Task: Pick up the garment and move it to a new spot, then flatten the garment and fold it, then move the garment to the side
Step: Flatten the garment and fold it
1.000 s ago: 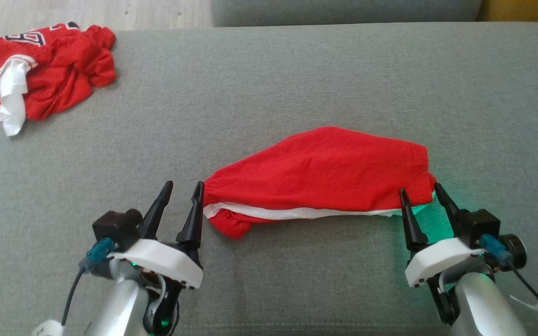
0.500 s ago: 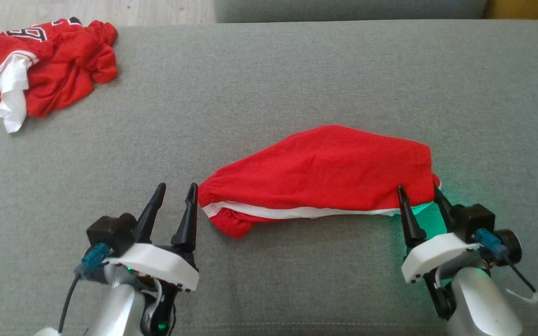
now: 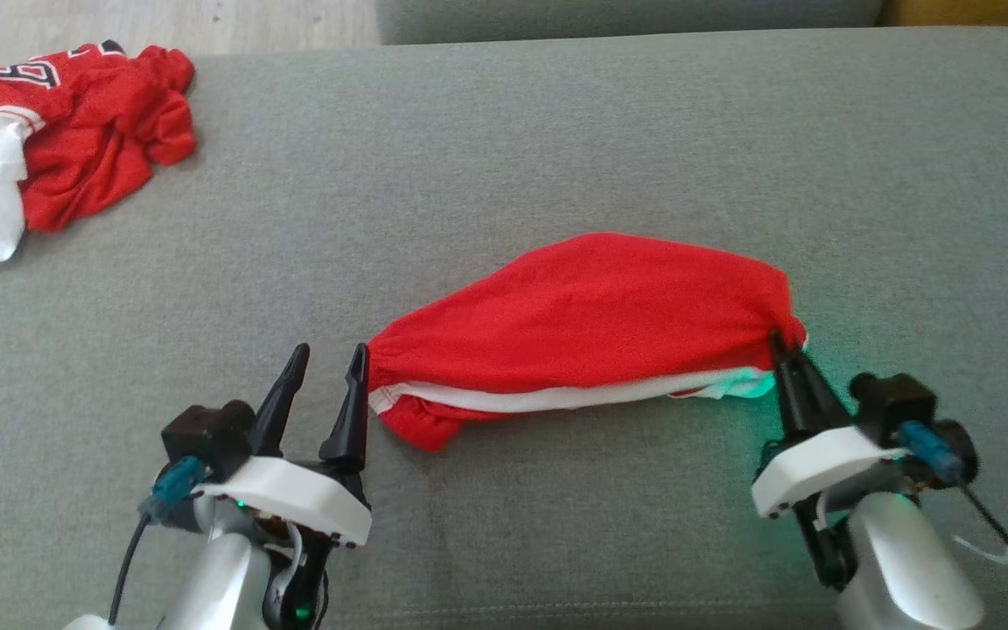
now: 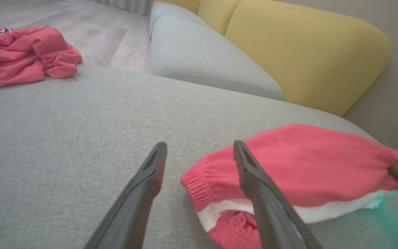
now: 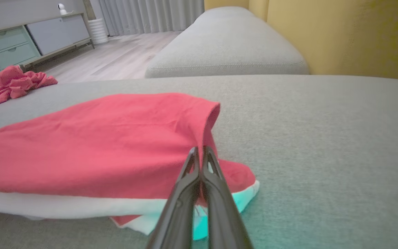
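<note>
The garment (image 3: pixel 591 319) lies long axis left-right, right end effector (image 3: pixel 782 347) clamped on its right end, left end effector (image 3: pixel 331 352) apart beside its left end

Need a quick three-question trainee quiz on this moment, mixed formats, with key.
1. True or false: the left gripper grips the garment.
2. Which gripper is shut on the garment? A left, B right, C both.
3. Fill in: the crumpled jersey lies at the cushion's far ___ corner.
Key: 1 false, it is open beside the waistband end; 2 B, the right gripper pinches the garment's right end; 3 left.
</note>
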Tool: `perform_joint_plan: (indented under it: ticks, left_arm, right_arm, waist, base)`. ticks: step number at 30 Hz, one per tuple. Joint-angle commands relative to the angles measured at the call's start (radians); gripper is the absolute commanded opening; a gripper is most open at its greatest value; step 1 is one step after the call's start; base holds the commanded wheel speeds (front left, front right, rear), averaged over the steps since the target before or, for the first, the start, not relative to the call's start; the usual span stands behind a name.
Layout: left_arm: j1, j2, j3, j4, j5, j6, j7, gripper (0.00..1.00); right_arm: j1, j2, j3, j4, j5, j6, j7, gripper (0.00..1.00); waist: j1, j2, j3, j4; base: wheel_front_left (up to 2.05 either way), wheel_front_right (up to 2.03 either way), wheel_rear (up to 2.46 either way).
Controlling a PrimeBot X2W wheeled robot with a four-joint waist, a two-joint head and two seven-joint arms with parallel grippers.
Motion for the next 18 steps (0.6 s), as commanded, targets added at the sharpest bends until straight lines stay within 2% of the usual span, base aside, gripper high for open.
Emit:
perform_joint_plan:
  ticks: [1,9,16,17,18]
  left_arm:
    - [-0.019,0.002,0.035,-0.026,0.007,-0.002,-0.012,1.00]
    - [-0.005,0.002,0.019,-0.020,-0.008,-0.001,-0.012,1.00]
    - [0.001,0.002,0.009,-0.014,-0.012,-0.001,-0.012,1.00]
    - [0.002,0.002,0.006,-0.013,-0.012,-0.001,-0.012,1.00]
    - [0.003,0.002,0.004,-0.013,-0.013,-0.001,-0.012,1.00]
  right_arm:
    - [-0.019,-0.003,0.013,-0.032,0.007,0.008,-0.011,0.00]
    - [0.054,-0.003,-0.074,-0.034,-0.001,0.008,-0.011,0.00]
    - [0.076,-0.003,-0.082,-0.010,0.005,0.008,-0.011,0.00]
    - [0.076,-0.003,-0.082,-0.008,0.005,0.008,-0.011,0.22]
    - [0.076,-0.003,-0.083,-0.006,0.005,0.008,-0.011,0.38]
  waist:
    - [-0.0001,0.0000,-0.002,-0.004]
    - [-0.0001,0.0000,-0.018,-0.023]
    - [-0.0001,0.0000,-0.025,-0.028]
    - [-0.0001,0.0000,-0.027,-0.027]
    - [-0.0001,0.0000,-0.028,-0.027]
  base:
    - [0.00,0.00,0.00]
    - [0.00,0.00,0.00]
    - [0.00,0.00,0.00]
    - [0.00,0.00,0.00]
    - [0.00,0.00,0.00]
